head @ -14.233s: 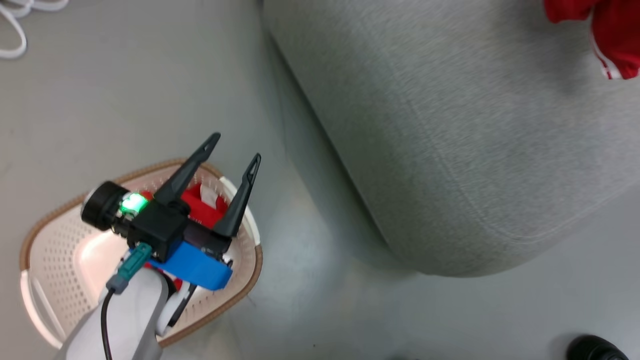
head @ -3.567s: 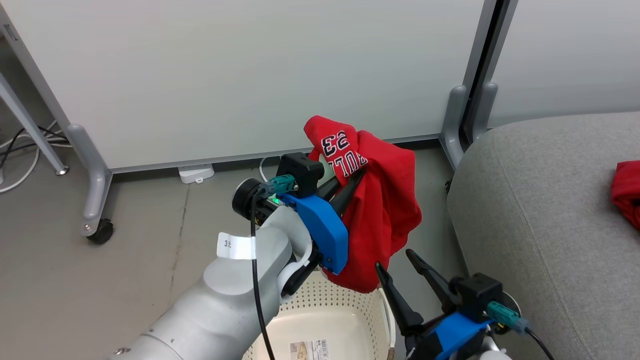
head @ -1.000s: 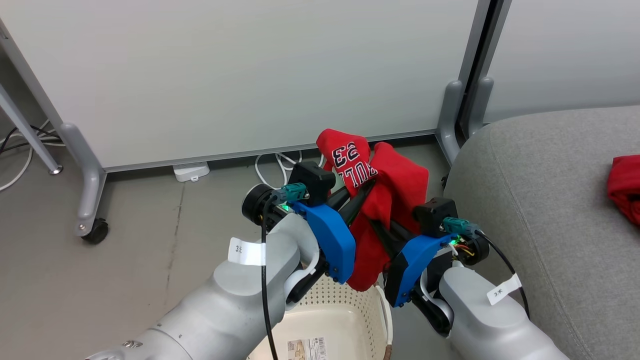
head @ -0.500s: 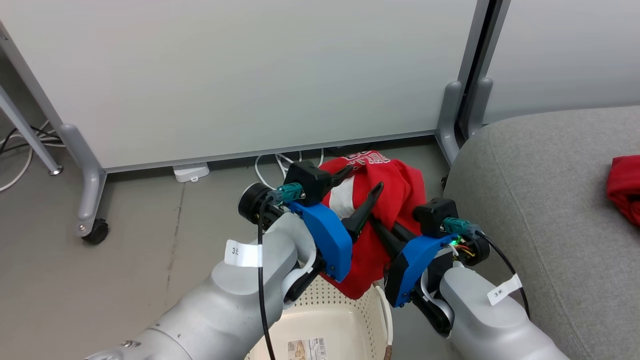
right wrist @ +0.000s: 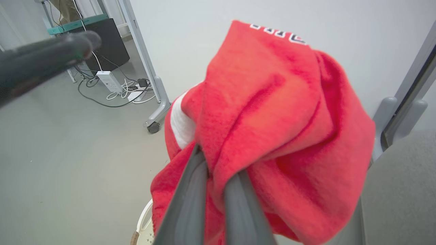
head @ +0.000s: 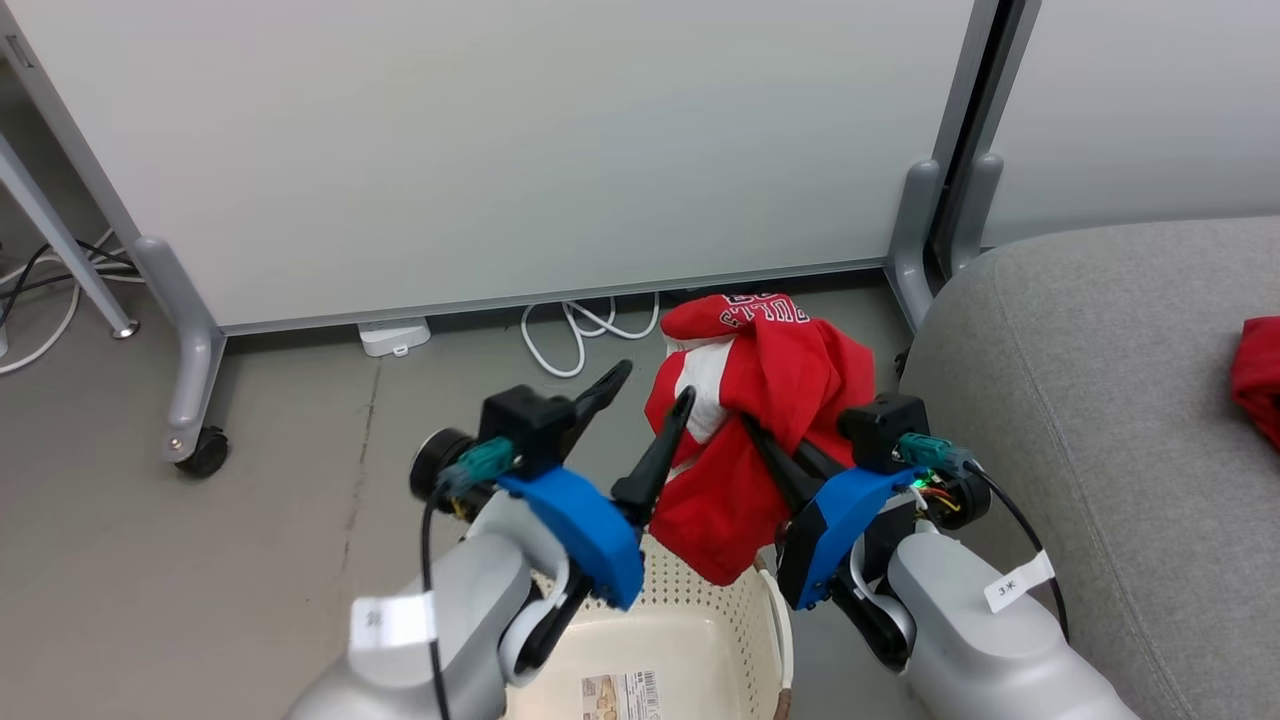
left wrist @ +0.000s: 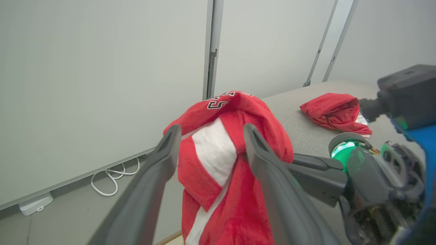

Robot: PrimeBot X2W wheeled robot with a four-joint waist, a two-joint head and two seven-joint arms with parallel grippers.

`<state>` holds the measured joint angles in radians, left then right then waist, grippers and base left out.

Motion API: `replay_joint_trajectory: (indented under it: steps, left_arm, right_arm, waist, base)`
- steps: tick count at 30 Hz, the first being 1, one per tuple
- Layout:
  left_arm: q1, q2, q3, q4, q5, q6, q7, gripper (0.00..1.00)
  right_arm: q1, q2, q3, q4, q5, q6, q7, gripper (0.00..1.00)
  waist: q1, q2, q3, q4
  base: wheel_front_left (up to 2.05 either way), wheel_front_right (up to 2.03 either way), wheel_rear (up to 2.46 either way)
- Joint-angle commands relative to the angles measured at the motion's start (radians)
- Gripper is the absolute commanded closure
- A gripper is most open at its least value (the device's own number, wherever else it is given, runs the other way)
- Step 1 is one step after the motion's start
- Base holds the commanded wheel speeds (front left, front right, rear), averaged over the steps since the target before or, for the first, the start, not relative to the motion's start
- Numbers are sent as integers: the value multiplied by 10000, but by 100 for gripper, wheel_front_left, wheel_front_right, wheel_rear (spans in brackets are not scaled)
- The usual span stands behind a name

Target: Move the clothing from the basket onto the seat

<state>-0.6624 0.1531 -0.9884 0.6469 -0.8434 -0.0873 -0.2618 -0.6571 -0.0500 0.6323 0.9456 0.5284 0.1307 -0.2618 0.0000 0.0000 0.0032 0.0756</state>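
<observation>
**A:** ok so where's the jersey (head: 790, 380) at right now?

**B:** up in the air, bunched and hanging top to bottom off the right tool (head: 752, 432). That tool is pinched tight on a fold near the middle of it. The bottom end dangles over the far rim of the basket (head: 700, 610). The left tool (head: 655, 382) sits just beside it on the left, fingers spread wide, gripping nothing. 1 finger is right up against the white panel, can't tell if it actually touches.

**A:** and the seat (head: 1100, 380)?

**B:** off to the robot's right, near the right tool. That's the whole deal imo: the tool doing the carrying is also the nearer of the 2. The cloth just has to go rightward and up over that rounded edge. The other red garment (head: 1262, 375) is already lying on the seat further right, well apart.

**A:** anything in the way?

**B:** not really. The partition (head: 500, 150) and its foot (head: 915, 230) stand behind, and there's a white cable (head: 580, 335) on the floor, but none of it is between tool and seat. I'd watch the hanging tail, which looks like it could drag on the seat's edge. That left finger might also snag the cloth if it's in contact.
</observation>
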Motion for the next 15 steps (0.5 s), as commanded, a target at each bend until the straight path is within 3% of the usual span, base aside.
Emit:
replay_joint_trajectory:
  steps: [1, 7, 15]
  left_arm:
    - [335, 82, 263, -199, 197, 71, -43, 0]
    - [2066, 463, 1994, -1309, 1452, 127, -45, 0]
    - [3898, 516, 3803, -2400, 2931, -181, -45, 0]
  right_arm:
    - [123, -8, -59, -59, -116, 1, -46, 100]
    - [302, -8, -244, -172, -343, 1, -46, 100]
    - [498, -8, -489, -273, -554, 1, -46, 100]
  waist:
    - [0, 0, 13, -13]
    - [0, 0, 66, -43]
    - [0, 0, 15, -52]
  base:
    - [0, 0, 0]
    - [0, 0, 0]
    - [0, 0, 0]
